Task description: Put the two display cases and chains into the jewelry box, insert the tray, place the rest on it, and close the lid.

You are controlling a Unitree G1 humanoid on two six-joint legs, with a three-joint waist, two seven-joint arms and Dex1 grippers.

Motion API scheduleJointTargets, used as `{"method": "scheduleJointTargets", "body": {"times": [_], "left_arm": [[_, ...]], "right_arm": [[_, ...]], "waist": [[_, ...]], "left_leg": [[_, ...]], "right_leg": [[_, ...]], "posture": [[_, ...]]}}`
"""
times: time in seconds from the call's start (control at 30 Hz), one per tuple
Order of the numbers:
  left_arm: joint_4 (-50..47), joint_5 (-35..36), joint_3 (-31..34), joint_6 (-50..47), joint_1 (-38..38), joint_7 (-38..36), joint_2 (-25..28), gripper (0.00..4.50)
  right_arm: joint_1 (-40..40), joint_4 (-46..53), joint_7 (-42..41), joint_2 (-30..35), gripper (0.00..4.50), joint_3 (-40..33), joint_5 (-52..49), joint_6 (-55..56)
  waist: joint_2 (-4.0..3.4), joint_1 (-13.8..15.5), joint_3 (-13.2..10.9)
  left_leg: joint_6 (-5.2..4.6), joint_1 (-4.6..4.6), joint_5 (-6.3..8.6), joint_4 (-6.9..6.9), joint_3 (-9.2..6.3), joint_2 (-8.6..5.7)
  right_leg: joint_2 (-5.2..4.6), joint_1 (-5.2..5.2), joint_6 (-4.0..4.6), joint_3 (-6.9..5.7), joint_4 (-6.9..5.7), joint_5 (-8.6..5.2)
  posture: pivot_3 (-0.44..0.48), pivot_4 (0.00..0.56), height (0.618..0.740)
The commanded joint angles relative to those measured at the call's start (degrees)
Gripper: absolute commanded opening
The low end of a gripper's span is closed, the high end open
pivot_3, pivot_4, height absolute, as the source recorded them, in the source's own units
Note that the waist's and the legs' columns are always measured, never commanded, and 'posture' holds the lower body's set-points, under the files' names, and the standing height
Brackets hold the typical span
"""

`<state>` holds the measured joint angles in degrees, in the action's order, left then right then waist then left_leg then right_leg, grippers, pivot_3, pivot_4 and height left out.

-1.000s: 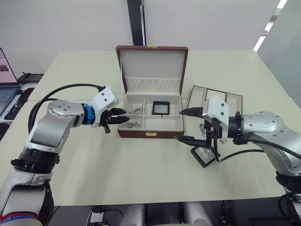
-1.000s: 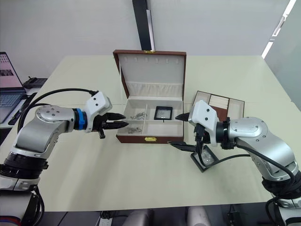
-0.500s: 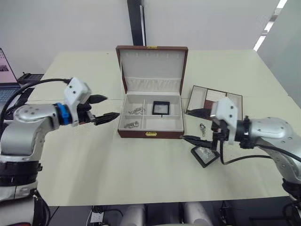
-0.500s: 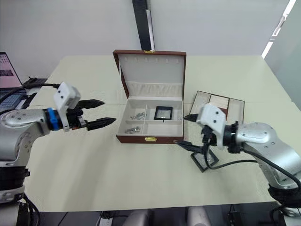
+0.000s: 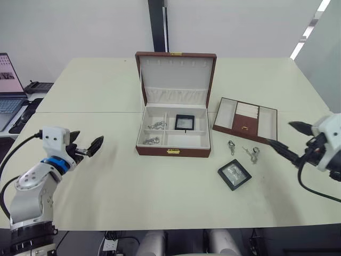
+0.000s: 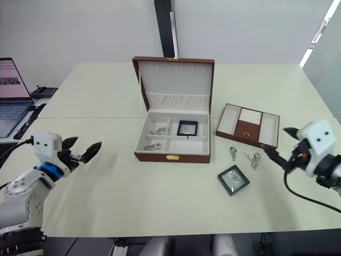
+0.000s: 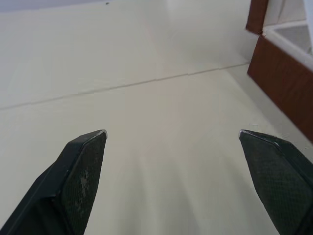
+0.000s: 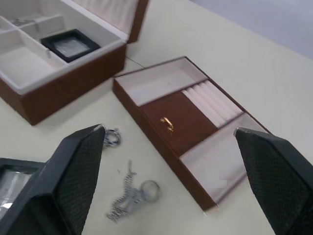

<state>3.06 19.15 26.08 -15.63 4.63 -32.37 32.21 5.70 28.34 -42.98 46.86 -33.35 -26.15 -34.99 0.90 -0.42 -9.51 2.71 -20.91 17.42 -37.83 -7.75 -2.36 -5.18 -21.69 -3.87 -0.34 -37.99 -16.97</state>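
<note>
The brown leatherette jewelry box (image 5: 175, 114) stands lid-up at table centre, so its cream compartments stay reachable: one black square display case (image 5: 184, 122) sits inside at 1 o'clock, two silver chains (image 5: 154, 133) at 9. The second black display case (image 5: 234, 175) lies outside at 4 o'clock, beside loose silver pieces (image 5: 243, 151); the brown insert tray (image 5: 245, 119) waits at 3. The left gripper (image 5: 85, 148) and right gripper (image 5: 290, 140) hang released and empty, wide of the work.

One open brown wooden jewelry box (image 5: 173, 122), one brown compartmented tray (image 5: 245, 120), two black square display cases (image 5: 184, 122) (image 5: 234, 175), four small silver chains (image 5: 155, 126) (image 5: 151, 141) (image 5: 231, 146) (image 5: 252, 153), one laptop (image 5: 9, 88).
</note>
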Motion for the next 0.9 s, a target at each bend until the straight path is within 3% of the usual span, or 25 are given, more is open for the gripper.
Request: {"method": "scheduleJointTargets", "body": {"times": [0.03, 0.17, 0.4, 0.67, 0.9], "left_arm": [[0.18, -2.27, 1.82, 6.86, -2.29, 4.16, -1.91, 4.49], [1.45, -3.06, 2.38, 10.22, -3.69, 8.53, -4.59, 4.49], [0.16, -1.88, 1.24, 9.66, -5.93, 7.89, -4.35, 4.49], [-2.84, -0.21, 1.50, 6.67, -7.41, 6.73, -2.82, 4.49], [-7.86, 4.43, 0.62, 0.46, -10.21, -5.68, 5.22, 4.49]], "right_arm": [[4.63, -2.67, -1.95, -1.22, 4.50, -4.78, 2.29, 7.19], [9.26, -6.73, -2.16, -3.22, 4.50, -6.98, 3.87, 12.16], [17.22, -6.87, -0.94, -7.61, 4.50, -6.57, 7.04, 18.39], [19.43, -6.48, 1.85, -11.45, 4.50, -5.23, 7.97, 20.67], [18.58, -6.10, 3.04, -12.15, 4.50, -2.70, 7.99, 20.83]], "waist": [[0.01, 0.25, 0.01], [0.01, 0.31, 0.02], [-0.05, 0.22, 0.07], [-0.10, 0.23, 0.10], [-0.15, 0.05, 0.12]], "left_leg": [[0.00, 0.03, 0.00, 0.00, 0.03, 0.00], [-0.02, 0.03, 0.01, -0.01, 0.04, -0.01], [-0.03, 0.09, 0.02, 0.01, 0.04, 0.01], [-0.04, 0.11, 0.03, 0.01, 0.01, 0.00], [-0.04, 0.13, 0.03, 0.03, 0.02, 0.03]], "right_leg": [[0.00, 0.04, 0.00, -0.01, 0.02, 0.00], [-0.01, 0.06, 0.00, 0.00, 0.01, 0.00], [0.01, 0.12, 0.00, -0.02, 0.03, 0.00], [0.01, 0.16, 0.00, -0.03, 0.03, 0.00], [0.04, 0.17, 0.02, -0.04, 0.02, -0.01]], "posture": [[0.000, 0.150, 0.740], [0.000, 0.150, 0.740], [0.000, 0.150, 0.740], [0.000, 0.150, 0.740], [0.000, 0.150, 0.740]]}}
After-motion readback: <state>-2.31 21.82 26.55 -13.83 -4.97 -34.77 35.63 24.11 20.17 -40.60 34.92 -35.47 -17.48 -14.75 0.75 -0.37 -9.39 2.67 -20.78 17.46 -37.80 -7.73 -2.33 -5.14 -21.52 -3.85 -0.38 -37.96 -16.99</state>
